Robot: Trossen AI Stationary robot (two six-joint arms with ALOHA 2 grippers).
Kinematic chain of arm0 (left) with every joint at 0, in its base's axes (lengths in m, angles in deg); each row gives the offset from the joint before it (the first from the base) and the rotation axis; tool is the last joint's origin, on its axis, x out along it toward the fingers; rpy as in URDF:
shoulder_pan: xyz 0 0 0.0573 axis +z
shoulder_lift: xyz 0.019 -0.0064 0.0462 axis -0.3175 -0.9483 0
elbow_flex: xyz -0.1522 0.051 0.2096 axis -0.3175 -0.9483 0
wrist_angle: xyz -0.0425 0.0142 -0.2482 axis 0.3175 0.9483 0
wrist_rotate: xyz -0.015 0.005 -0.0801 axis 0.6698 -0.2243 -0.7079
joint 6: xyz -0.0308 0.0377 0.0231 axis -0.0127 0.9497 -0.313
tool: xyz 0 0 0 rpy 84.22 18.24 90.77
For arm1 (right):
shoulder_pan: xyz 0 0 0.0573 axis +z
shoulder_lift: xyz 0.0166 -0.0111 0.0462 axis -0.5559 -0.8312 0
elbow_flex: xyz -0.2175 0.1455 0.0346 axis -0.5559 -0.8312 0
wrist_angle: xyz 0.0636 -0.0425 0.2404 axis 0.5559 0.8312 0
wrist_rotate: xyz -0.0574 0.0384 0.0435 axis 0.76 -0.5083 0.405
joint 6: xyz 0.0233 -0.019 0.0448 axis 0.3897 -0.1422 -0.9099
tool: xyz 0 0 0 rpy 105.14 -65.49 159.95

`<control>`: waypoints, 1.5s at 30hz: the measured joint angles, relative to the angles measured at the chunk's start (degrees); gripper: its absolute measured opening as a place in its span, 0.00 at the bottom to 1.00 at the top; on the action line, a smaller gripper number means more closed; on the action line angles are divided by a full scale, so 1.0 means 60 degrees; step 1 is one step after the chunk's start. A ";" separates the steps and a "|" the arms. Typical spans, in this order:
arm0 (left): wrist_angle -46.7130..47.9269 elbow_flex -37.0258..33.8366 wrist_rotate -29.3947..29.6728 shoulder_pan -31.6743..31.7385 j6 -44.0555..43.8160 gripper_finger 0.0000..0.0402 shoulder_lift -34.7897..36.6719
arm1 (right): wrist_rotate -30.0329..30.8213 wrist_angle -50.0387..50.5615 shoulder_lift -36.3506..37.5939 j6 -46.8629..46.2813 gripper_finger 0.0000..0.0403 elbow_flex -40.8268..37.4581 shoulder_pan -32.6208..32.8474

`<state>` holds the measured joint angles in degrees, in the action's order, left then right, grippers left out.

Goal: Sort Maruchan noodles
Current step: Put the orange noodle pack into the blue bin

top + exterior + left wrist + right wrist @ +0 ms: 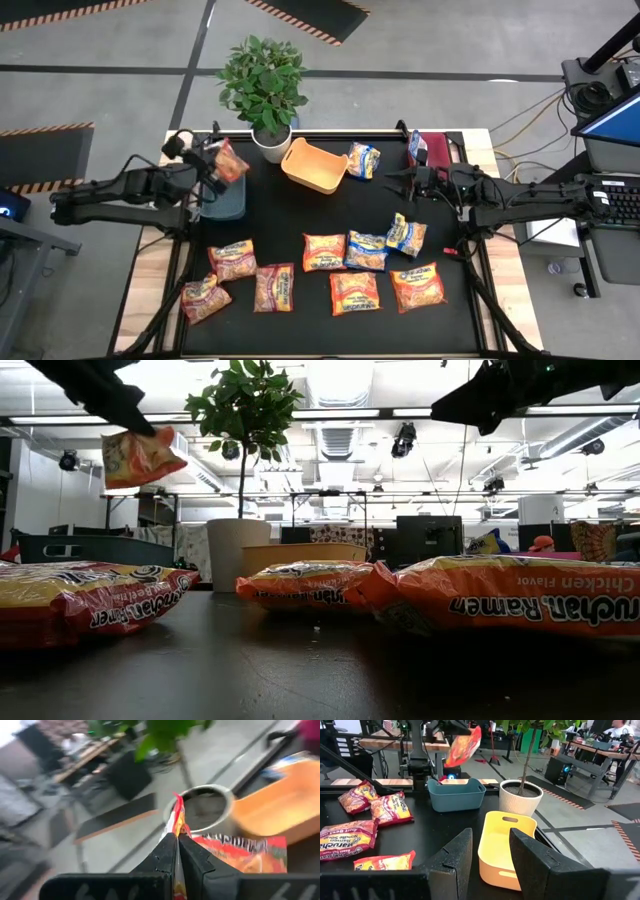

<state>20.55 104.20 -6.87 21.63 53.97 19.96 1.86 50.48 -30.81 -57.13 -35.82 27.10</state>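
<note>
My left gripper (212, 165) is shut on a pinkish-red noodle packet (230, 160), held in the air above the dark teal bin (222, 200) at the table's left. My right gripper (490, 840) stands open and empty near the right edge, level with the orange bin (313, 165). Several noodle packets lie flat on the black table: pinkish-red ones (232, 259) at the near left, orange ones (355, 292) and blue-and-yellow ones (366, 250) at the near middle. Another blue-and-yellow packet (363, 160) lies beside the orange bin. My left gripper pinches the packet's crimped end edge (176, 820) between its two fingers (165, 852). The rest of the packet (240, 852) spreads out to one side of the fingers. In the low view the packet (140, 457) hangs tilted below the gripper, lifted clear of table and bin.
A potted plant in a white pot (270, 140) stands at the far edge between the teal and orange bins. A red bin (435, 150) with a blue packet (416, 145) sits at the far right. Bare black table lies between the bins and the rows of packets.
</note>
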 joint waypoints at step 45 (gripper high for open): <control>-0.0108 -0.0277 0.0140 0.3126 0.0702 0.00 -0.5122 | -0.0004 -0.0025 0.0000 0.0117 0.30 0.0051 0.0000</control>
<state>19.91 102.54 -6.03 40.38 58.18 -10.77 1.84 50.33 -30.81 -56.43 -35.51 27.10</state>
